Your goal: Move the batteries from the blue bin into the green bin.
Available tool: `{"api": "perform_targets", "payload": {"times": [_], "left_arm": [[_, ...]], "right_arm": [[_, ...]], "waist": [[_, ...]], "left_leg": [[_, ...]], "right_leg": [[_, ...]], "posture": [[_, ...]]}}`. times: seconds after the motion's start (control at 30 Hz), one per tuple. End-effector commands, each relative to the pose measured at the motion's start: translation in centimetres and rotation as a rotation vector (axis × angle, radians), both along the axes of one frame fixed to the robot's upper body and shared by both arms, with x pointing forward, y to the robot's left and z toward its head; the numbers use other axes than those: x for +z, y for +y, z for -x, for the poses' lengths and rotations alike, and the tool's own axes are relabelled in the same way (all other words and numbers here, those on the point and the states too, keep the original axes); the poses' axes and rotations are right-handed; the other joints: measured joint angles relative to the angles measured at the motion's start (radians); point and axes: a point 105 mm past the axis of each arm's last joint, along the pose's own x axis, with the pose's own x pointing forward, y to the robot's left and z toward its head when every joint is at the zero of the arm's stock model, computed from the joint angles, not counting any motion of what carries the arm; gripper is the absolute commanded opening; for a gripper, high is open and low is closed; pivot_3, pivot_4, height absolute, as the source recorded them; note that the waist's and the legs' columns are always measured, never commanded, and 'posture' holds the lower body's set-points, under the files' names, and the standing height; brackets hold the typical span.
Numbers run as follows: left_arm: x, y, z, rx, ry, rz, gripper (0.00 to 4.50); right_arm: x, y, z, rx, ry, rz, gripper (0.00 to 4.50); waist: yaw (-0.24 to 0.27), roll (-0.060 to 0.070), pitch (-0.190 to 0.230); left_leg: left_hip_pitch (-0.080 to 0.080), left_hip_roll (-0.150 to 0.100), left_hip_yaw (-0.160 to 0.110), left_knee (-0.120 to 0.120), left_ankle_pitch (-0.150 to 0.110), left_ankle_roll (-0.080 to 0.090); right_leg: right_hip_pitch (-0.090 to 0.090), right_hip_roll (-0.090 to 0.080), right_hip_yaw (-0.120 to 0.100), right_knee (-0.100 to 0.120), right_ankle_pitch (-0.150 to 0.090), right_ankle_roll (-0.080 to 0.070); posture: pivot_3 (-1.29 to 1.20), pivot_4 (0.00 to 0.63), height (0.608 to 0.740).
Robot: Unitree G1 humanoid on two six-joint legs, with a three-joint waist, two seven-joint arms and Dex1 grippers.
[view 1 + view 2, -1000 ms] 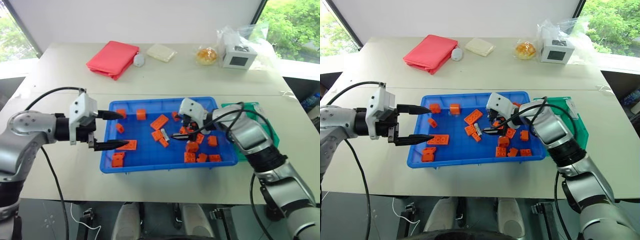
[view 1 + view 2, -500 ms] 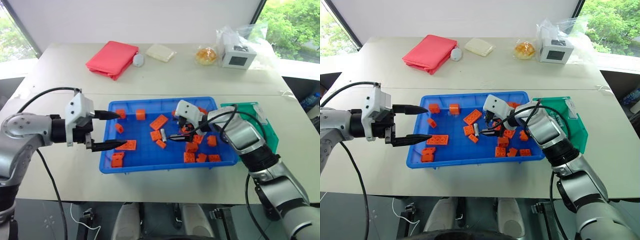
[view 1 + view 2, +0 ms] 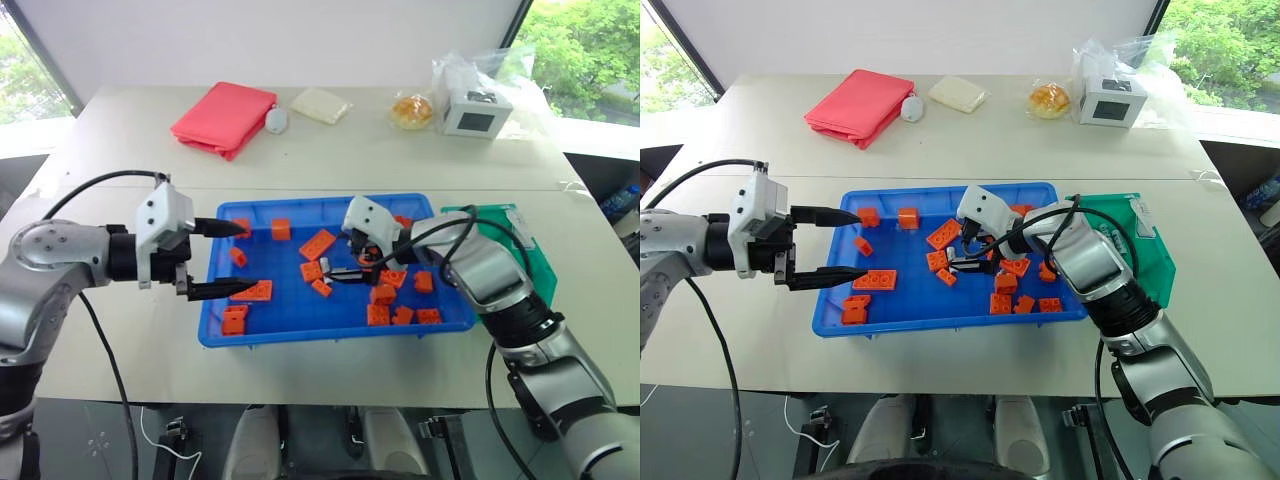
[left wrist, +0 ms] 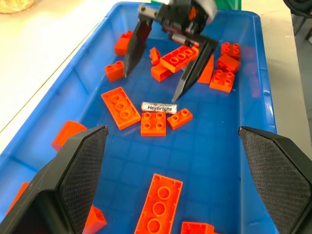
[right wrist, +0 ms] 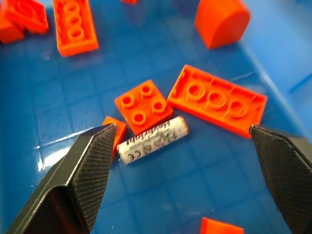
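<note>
"One slim silver battery (image 5: 152, 140) lies flat on the floor of the wide, shallow blue plastic bin (image 3: 300, 334), near its middle. The right gripper (image 3: 339, 261) hangs over it, black fingers spread wide, nothing held."

"What could spoil the pick?"

"Crowding, I'd judge. A small square orange brick (image 5: 143, 107) touches one long side of the battery, and a smaller orange piece (image 5: 114, 130) sits at one end. A long orange brick (image 5: 218, 106) lies just beside the other end. Fingers closing there may catch a brick instead, or pinch both."

"And the battery itself?"

"Round and smooth, so it may roll away or skid across the slick floor if one finger lands first."

"Where does it go?"

"Into the small, deep green plastic bin (image 3: 1135, 262) against the blue bin's right edge. A loose grip could drop it short, back among the bricks."

"The left gripper (image 3: 223, 259)?"

"Open and empty at the blue bin's left edge, well apart from the battery."
</note>
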Motion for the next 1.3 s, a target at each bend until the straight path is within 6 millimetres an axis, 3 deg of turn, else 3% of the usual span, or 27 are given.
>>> {"api": "perform_targets", "payload": {"times": [0.03,0.4,0.7,0.9,0.97,1.03,1.1,1.2,1.3], "left_arm": [[0.9,0.0,-0.1,-0.008,-0.047,-0.003,4.5],[0.8,0.0,0.0,-0.001,-0.047,0.001,4.5],[0.7,-0.2,-0.2,-0.004,-0.052,0.008,4.5],[0.6,-0.3,-0.5,-0.01,-0.055,0.012,4.5],[0.6,-0.4,-0.6,-0.014,-0.055,0.017,4.5],[0.4,-0.7,-0.6,-0.024,-0.05,0.023,4.5],[0.1,-1.0,-0.5,-0.039,-0.041,0.026,4.5],[-0.3,-1.5,-0.6,-0.061,-0.027,0.036,4.5],[-0.5,-1.9,-0.8,-0.081,-0.023,0.041,4.5]], "right_arm": [[-0.4,0.2,-0.1,0.005,-0.027,0.017,4.48],[-1.8,0.6,0.8,0.026,-0.01,0.046,4.48],[-1.8,0.3,0.8,0.021,-0.018,0.049,0.03],[-1.2,0.1,1.0,0.017,-0.03,0.043,0.03],[-0.1,-0.4,1.2,0.013,-0.049,0.033,0.03],[2.1,-1.2,1.3,-0.009,-0.066,-0.018,0.03],[5.1,-2.5,1.5,-0.047,-0.067,-0.095,0.03],[8.8,-6.1,2.2,-0.131,-0.082,-0.143,0.03],[10.7,-9.9,3.0,-0.234,-0.088,-0.133,0.03]], "waist": [[0.0,0.0,0.0],[-0.001,0.0,0.0],[0.0,0.0,0.0],[0.0,0.0,0.0],[0.001,0.0,0.0],[0.003,0.0,0.0],[0.003,0.0,0.0],[0.005,0.0,0.0],[0.009,-0.001,0.0]], "left_leg": [[0.0,0.0,0.0,0.0,0.0,0.0],[0.0,0.0,0.0,0.0,0.0,0.0],[0.0,0.0,0.0,0.0,0.0,0.0],[0.0,0.0,0.0,0.0,0.0,0.0],[0.0,0.0,0.0,0.0,0.0,0.0],[0.0,0.0,0.0,0.0,0.0,0.0],[0.0,0.0,0.0,0.0,0.0,0.0],[0.0,0.0,0.0,0.0,0.0,0.0],[0.0,0.0,0.0,0.0,0.0,0.0]], "right_leg": [[0.0,0.0,0.0,0.0,0.0,0.0],[0.0,0.0,0.0,0.0,0.0,0.0],[0.0,0.0,0.0,0.0,0.0,0.0],[0.0,0.0,0.0,0.0,0.0,0.0],[0.0,0.0,0.0,0.0,0.0,0.0],[0.0,0.0,0.0,0.0,0.0,0.0],[0.0,0.0,0.0,0.0,0.0,0.0],[0.0,-0.001,0.0,0.0,0.0,0.0],[0.001,-0.001,0.0,-0.001,0.0,0.0]], "posture": [[0.0,0.15,0.734],[0.0,0.15,0.734],[0.0,0.15,0.734],[0.0,0.15,0.734],[0.0,0.15,0.734],[0.0,0.15,0.734],[0.0,0.15,0.734],[0.0,0.15,0.734],[0.0,0.15,0.734]]}}
